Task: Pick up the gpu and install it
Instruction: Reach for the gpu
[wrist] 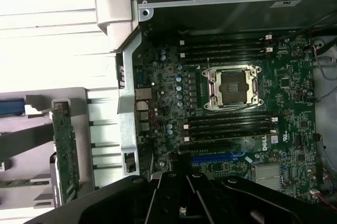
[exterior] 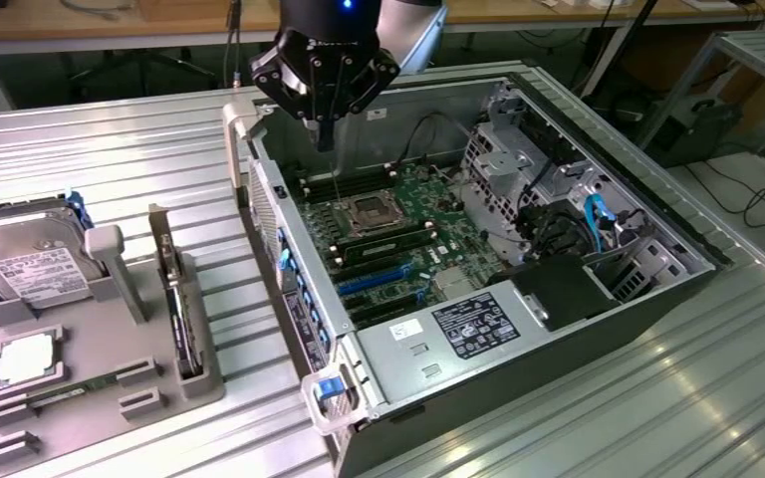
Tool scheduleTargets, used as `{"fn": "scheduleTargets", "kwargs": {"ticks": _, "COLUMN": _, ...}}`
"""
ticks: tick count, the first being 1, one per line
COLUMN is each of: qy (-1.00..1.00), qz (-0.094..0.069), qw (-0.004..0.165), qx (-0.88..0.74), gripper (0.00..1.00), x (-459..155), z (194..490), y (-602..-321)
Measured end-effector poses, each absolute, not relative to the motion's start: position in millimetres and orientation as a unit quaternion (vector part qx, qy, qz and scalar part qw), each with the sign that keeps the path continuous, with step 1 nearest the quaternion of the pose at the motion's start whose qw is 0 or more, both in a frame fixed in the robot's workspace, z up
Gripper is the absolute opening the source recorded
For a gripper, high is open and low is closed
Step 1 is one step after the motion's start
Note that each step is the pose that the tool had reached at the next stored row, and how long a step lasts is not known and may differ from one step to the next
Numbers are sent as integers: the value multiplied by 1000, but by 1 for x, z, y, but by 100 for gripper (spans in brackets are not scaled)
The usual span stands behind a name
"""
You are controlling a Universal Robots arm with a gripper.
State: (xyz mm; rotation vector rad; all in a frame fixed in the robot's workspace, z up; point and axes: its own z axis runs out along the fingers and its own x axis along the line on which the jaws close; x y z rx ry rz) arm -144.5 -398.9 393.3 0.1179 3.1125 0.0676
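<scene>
The gripper point(exterior: 326, 142) hangs in the upper middle of the exterior view, over the far end of the open computer case point(exterior: 529, 398). Its jaws are together, forming one slim black tip that points down toward the motherboard point(exterior: 402, 234), and they hold nothing. The tip is above the board's far edge, just beyond the empty processor socket point(exterior: 363, 212). The gpu point(exterior: 175, 294) is well apart from it, in the left half of the frame. It stands on edge as a narrow dark strip in a slot of the grey holder point(exterior: 97, 344), which rests on the ribbed metal worktop point(exterior: 117, 149) beside the case. In the wrist view the gpu point(wrist: 66, 150) shows as a long green card upright in that holder, outside the case's wall. A silver hard drive point(exterior: 31, 264) with a white label leans at the holder's far left. Nearer the lower left corner the holder also carries a square silver chip point(exterior: 24, 358) and a small green memory stick point(exterior: 71, 393). Inside the case, a grey power supply point(exterior: 469, 334) with a black label lies at the near end.
</scene>
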Motion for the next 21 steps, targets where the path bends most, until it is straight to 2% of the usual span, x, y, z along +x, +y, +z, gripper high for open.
{"fn": "scheduleTargets", "kwargs": {"ticks": 21, "qy": 999, "qz": 22, "qw": 13, "qx": 38, "gripper": 11, "x": -156, "z": 393, "y": -399}}
